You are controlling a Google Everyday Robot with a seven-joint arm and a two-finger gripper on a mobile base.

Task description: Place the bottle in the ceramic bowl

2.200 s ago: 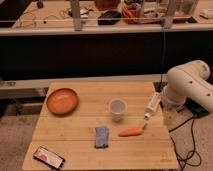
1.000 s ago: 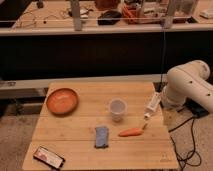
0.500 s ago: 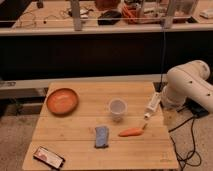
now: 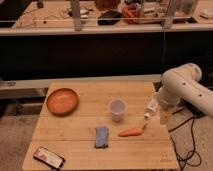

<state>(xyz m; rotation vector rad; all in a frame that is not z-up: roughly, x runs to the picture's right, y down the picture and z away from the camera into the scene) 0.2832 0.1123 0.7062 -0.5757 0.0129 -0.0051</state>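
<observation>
The small white bottle (image 4: 150,107) lies on the right side of the wooden table (image 4: 80,124), close to its right edge. The orange-terracotta ceramic bowl (image 4: 61,101) sits at the table's far left, with nothing visible in it. My gripper (image 4: 163,115) hangs at the end of the white arm (image 4: 182,88), just right of the bottle and at the table's right edge. It does not touch the bottle.
A translucent cup (image 4: 117,108) stands mid-table between bottle and bowl. A carrot (image 4: 132,132) lies in front of the bottle, a blue cloth (image 4: 102,136) in front of the cup, and a phone (image 4: 48,157) at the front left corner. A dark counter runs behind the table.
</observation>
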